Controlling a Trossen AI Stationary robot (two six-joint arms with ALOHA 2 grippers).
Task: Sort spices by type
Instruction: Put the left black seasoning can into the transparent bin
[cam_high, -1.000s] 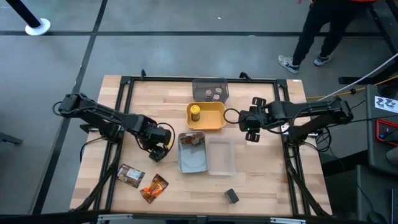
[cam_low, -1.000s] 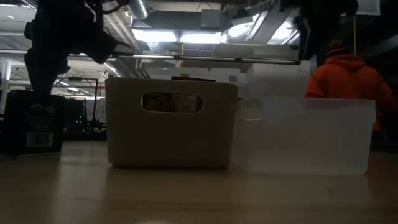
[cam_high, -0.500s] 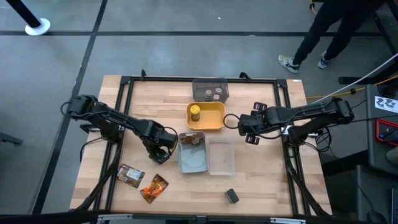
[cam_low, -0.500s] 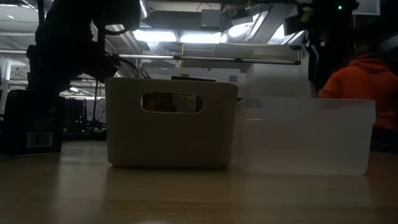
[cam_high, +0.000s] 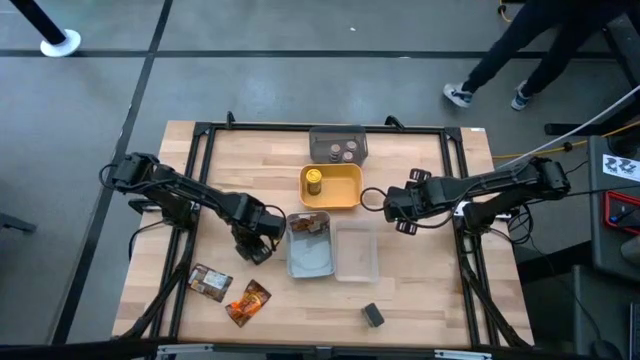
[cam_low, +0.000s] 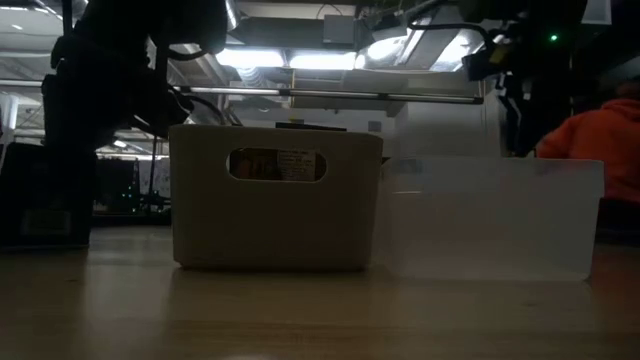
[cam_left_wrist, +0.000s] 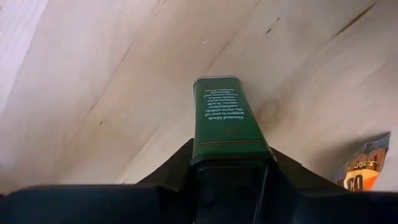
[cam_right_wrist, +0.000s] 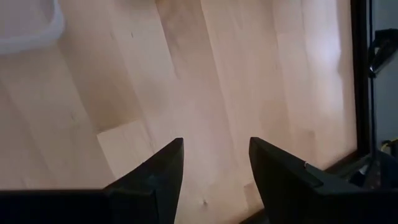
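A dark green spice tin (cam_left_wrist: 225, 118) stands upright on the wood left of the pale-blue tray (cam_high: 310, 262), and my left gripper (cam_high: 257, 246) (cam_left_wrist: 230, 158) is shut on it. In the low view the tin (cam_low: 45, 205) is a dark shape under that gripper. A brown packet (cam_high: 210, 283) and an orange packet (cam_high: 248, 302) lie near the front left. A dark cube box (cam_high: 372, 316) sits near the front edge. My right gripper (cam_high: 400, 215) (cam_right_wrist: 214, 165) hangs open over bare wood, right of the yellow tray (cam_high: 345, 200). My left gripper pinches the tin's upper end between its two fingers, one on each of two opposite sides (cam_left_wrist: 199, 149). The fingers (cam_left_wrist: 177, 168) come from above, pointing down along the tin. The tin's lower end (cam_left_wrist: 216, 81) is at the tabletop, and the tin stands upright.
The yellow tray holds a yellow-lidded jar (cam_high: 314, 180). The grey tray (cam_high: 338, 133) behind it holds three round jars. A packet (cam_high: 310, 224) lies in the pale-blue tray, with a clear tray (cam_high: 356, 250) on its right. A person walks beyond the far right corner.
My left gripper has come down over the dark tin, which has stayed where it stood. In the low view the gripper now covers the tin. The person behind the table has moved to the right.
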